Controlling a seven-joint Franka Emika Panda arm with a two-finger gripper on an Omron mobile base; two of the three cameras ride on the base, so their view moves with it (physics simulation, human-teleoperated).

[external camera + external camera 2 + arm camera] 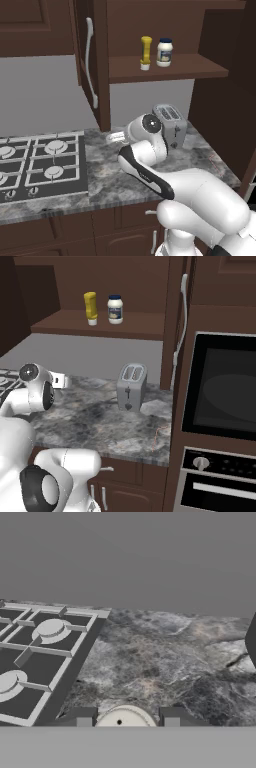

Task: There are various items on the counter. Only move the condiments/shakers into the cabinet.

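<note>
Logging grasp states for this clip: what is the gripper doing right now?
Gripper: closed on the small pale grey round-topped shaker, held just above the speckled granite counter.

Grey wall (pixel 45 90), black stovetop (pixel 40 165), built-in oven (pixel 220 391)

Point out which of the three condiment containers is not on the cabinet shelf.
The small pale shaker, between the gripper's fingers above the counter. The yellow squeeze bottle and blue-lidded white jar stand on the shelf.
</note>
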